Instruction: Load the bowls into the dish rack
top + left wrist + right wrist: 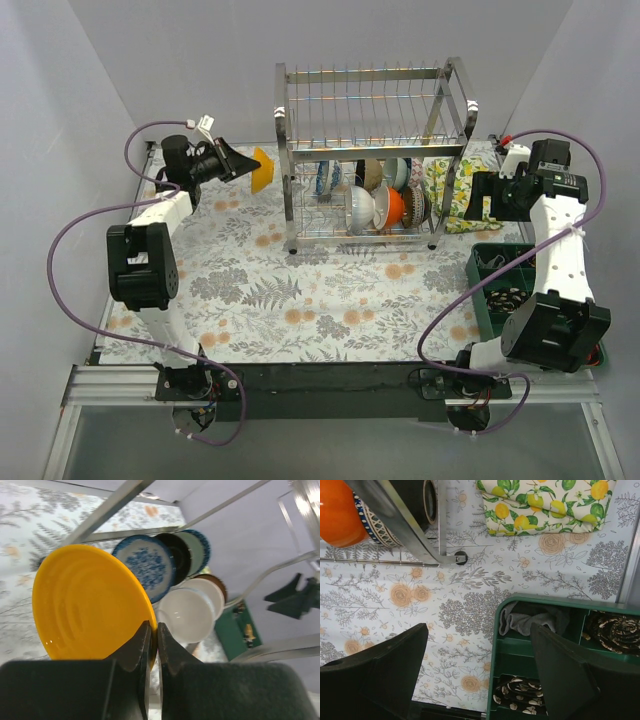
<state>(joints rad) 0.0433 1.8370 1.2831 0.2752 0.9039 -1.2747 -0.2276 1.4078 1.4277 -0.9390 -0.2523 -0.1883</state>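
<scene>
My left gripper (pixel 154 630) is shut on the rim of a yellow bowl (pixel 90 602), holding it in the air just left of the dish rack (pixel 290 150). In the top view the yellow bowl (pixel 262 168) hangs beside the rack's left posts. On the lower tier stand several bowls: a blue-patterned one (pixel 145 572), a dark one (pixel 175 555), a white one (pixel 187 615), a brown one (pixel 216 582) and an orange one (pixel 395 205). My right gripper (pixel 480 650) is open and empty, hovering right of the rack above the tablecloth and a green tray's edge.
A green compartment tray (pixel 490 290) with socks and cloths sits at the right near edge. A lemon-print cloth (pixel 450 185) lies behind the rack's right side. The rack's steel posts and rails (pixel 110 505) cross close in front of the yellow bowl.
</scene>
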